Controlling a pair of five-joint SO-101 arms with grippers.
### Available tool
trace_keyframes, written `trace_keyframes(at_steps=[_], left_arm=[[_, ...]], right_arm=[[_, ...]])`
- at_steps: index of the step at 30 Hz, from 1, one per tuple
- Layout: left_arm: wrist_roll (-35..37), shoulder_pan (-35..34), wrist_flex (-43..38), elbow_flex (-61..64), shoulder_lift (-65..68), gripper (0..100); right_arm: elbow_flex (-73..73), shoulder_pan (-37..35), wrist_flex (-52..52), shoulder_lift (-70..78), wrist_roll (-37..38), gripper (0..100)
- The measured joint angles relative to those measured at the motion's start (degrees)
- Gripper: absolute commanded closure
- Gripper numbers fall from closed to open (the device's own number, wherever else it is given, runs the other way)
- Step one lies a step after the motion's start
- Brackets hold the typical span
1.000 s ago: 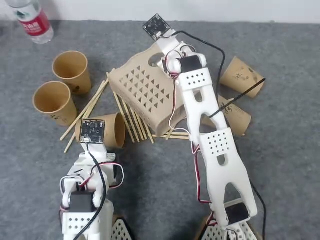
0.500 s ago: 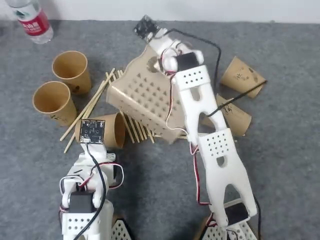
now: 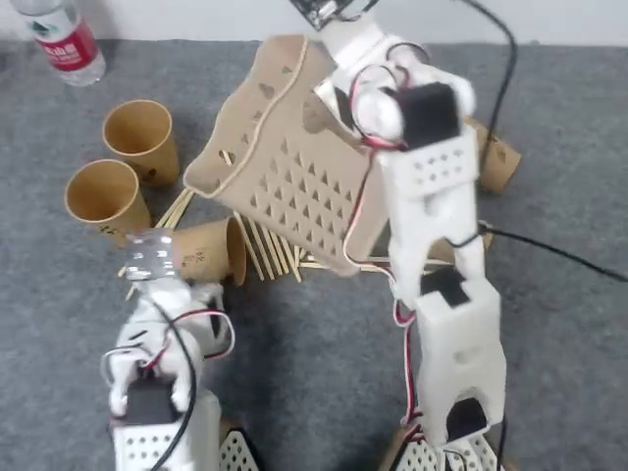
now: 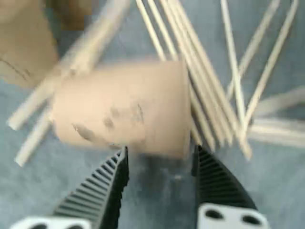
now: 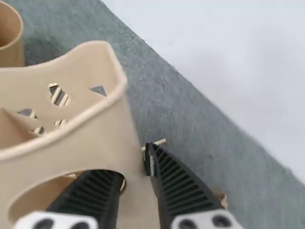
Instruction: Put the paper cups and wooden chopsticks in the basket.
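**Basket tilted in right pincer, left pincer wide at a fallen cup**

At the far-left corner of the grey worktop (image 3: 549,324): clear plastic bottle with red label (image 3: 61,39). Near the left edge: upright brown paper cup (image 3: 140,137), second upright brown paper cup (image 3: 103,199) just in front. Nearer the front: left pincer (image 4: 159,155), spread wide and gripping nothing, just short of a fallen brown paper cup (image 4: 124,107) lying across pale wooden chopsticks (image 4: 190,57). In the middle: beige perforated basket (image 3: 294,167), tilted with far end up, wall pinched in the right pincer (image 5: 136,162). Toward the right edge: half-hidden paper cup (image 3: 496,157).
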Motion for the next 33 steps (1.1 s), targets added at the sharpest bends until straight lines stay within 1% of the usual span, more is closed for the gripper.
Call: trace_keyframes(at_steps=[2,5,8,10,12,15,17,21,25,29,30,33], left_arm=[[3.25,-1.41,-0.26,-5.19,0.0,78],[6.24,-1.76,-0.26,-14.59,0.0,78],[7.21,-1.93,0.09,-24.79,-0.35,78],[7.47,-2.11,0.35,-31.21,0.53,78],[7.56,-2.11,0.44,-37.01,3.52,78],[7.65,-2.11,1.14,-46.59,11.43,78],[7.65,-2.11,3.87,-54.42,18.2,78],[8.26,-1.58,11.96,-73.05,34.02,78],[9.14,3.52,21.8,-92.75,50.46,78],[9.14,11.25,33.05,-112.53,65.32,78],[9.14,12.31,35.08,-117.1,68.66,78],[9.14,13.36,36.31,-127.03,77.45,78]], right_arm=[[0.0,0.18,2.02,-3.6,-1.14,99.1],[0.0,0.35,2.73,-9.32,-1.67,99.1],[-0.09,2.73,2.73,-13.98,-2.64,99.1],[0.09,4.57,2.73,-16.09,-5.01,99.2],[1.58,5.54,2.73,-17.85,-6.59,99.2],[7.21,5.54,2.73,-20.31,-7.3,99.1],[12.48,5.36,2.73,-21.54,-7.47,99.1],[20.31,4.92,2.73,-24.09,-7.47,99.1],[21.45,3.25,2.73,-25.58,-7.65,99.1],[21.45,2.81,2.73,-26.29,-8.0,99.1],[21.45,2.55,2.73,-26.81,-8.0,99.1],[21.8,1.23,2.73,-29.8,-8.0,99.1]])
